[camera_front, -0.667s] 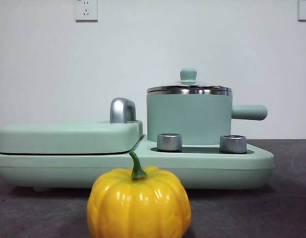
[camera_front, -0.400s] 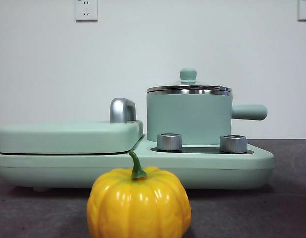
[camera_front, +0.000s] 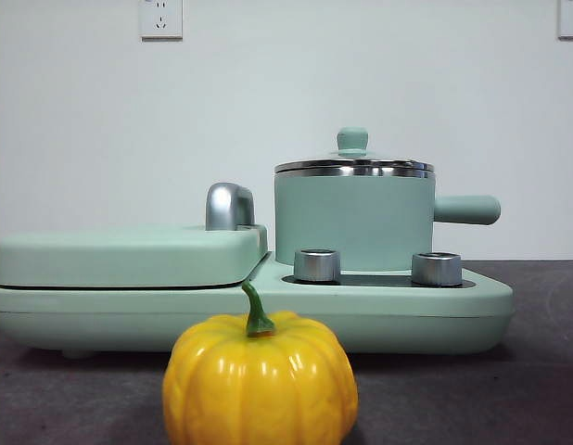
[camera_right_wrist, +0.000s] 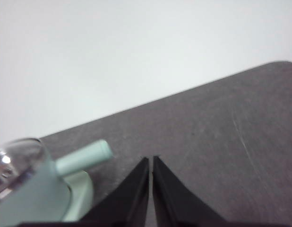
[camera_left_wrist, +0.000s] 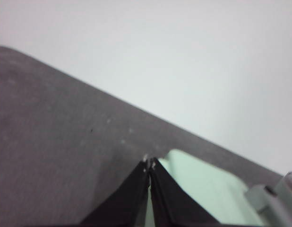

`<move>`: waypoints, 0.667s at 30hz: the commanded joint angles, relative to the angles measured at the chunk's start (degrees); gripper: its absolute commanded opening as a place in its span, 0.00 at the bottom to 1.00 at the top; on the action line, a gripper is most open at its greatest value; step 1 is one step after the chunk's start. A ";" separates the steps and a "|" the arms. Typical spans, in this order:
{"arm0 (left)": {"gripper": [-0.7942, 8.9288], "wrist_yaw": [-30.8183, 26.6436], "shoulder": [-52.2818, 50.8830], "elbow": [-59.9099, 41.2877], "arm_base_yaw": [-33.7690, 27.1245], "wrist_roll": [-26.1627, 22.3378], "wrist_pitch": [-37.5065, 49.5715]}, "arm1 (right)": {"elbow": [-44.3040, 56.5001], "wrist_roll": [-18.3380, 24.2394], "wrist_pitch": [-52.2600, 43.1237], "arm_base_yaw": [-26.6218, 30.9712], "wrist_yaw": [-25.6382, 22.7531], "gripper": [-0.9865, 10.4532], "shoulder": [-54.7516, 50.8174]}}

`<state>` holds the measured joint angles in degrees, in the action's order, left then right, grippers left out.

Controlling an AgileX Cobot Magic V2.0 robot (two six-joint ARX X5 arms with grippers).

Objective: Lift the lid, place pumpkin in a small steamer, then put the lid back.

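A: What sits closest to the worktop's (camera_front: pixel 546 389) front edge?

B: The pumpkin (camera_front: pixel 260 380), upright on the dark surface with its green stem curving up, a little left of the middle. Nothing touches it.

A: And behind it?

B: The long mint-green cooker base (camera_front: pixel 249 315), running across most of the worktop. Two steel dials (camera_front: pixel 317 265) stand on its right half. On its left half lies the flat rectangular cover (camera_front: pixel 129 255) with a chrome handle (camera_front: pixel 229 206) at its inner end.

A: Where is the pot?

B: The small steamer (camera_front: pixel 353 221) stands on the right half of the base, just behind the dials, its stubby side handle pointing toward the worktop's right edge. The lid (camera_front: pixel 353 165) rests squarely on it, knob on top.

A: The arms?

B: Neither reaches the things. The left tool (camera_left_wrist: pixel 150 166) is clenched with nothing between its jaws, above the worktop near the cover's corner. The right tool (camera_right_wrist: pixel 151 163) has its jaws together too, empty, near the steamer's handle.
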<state>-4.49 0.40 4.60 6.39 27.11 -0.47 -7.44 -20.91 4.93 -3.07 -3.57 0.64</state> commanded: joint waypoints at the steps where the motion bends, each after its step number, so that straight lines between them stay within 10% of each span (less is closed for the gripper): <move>1: 0.09 -0.15 1.09 4.48 0.00 0.37 -2.40 | -4.48 0.26 3.72 -0.17 3.21 0.10 1.33; 13: 0.09 7.93 15.39 25.31 0.00 -9.84 -22.80 | -20.96 9.22 17.38 -0.17 13.33 0.10 13.51; 20: 0.09 18.99 27.08 34.25 0.09 -19.30 -28.89 | -26.99 21.55 24.85 -0.17 22.12 0.10 21.20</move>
<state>13.21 26.15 37.45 6.39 12.40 -29.32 -33.41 -4.64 29.47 -3.09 17.91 21.02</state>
